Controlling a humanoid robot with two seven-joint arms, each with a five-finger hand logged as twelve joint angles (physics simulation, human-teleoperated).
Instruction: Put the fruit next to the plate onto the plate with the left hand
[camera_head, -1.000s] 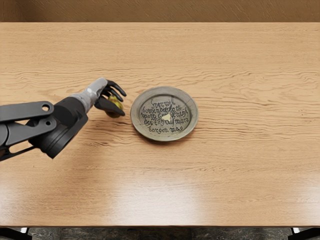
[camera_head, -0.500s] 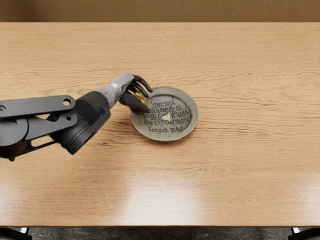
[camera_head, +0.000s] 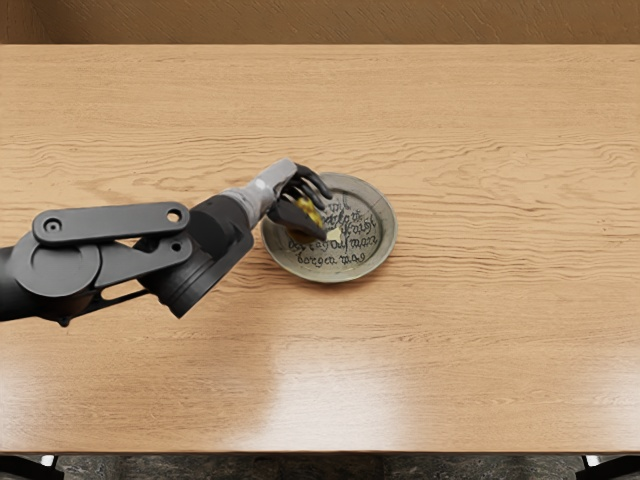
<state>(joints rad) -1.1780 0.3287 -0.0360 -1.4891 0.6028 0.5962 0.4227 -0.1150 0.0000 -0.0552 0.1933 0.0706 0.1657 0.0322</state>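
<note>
My left hand (camera_head: 300, 205) is closed around the fruit (camera_head: 307, 212), a small yellow thing that shows only in part between my black fingers (camera_head: 316, 184). The fingers curl over it from above and the thumb comes in from below, so most of its shape is hidden and I cannot tell what kind of fruit it is.

The hand and the fruit are over the left part of the plate (camera_head: 386, 226), inside its rim. I cannot tell whether the fruit touches the plate or hangs just above it.

My arm (camera_head: 100, 250) comes in from the left edge and slants up and to the right across the desk (camera_head: 480, 350). Its links are dark grey, with a lighter grey wrist just behind the hand.

The plate is round and grey-green, with dark markings like script across its face and a small pale patch (camera_head: 333, 234) near its middle, just to the right of my fingertips. It lies flat near the middle of the desk, a wide top of light wood with a plain grain and a soft glare toward the near edge.
</note>
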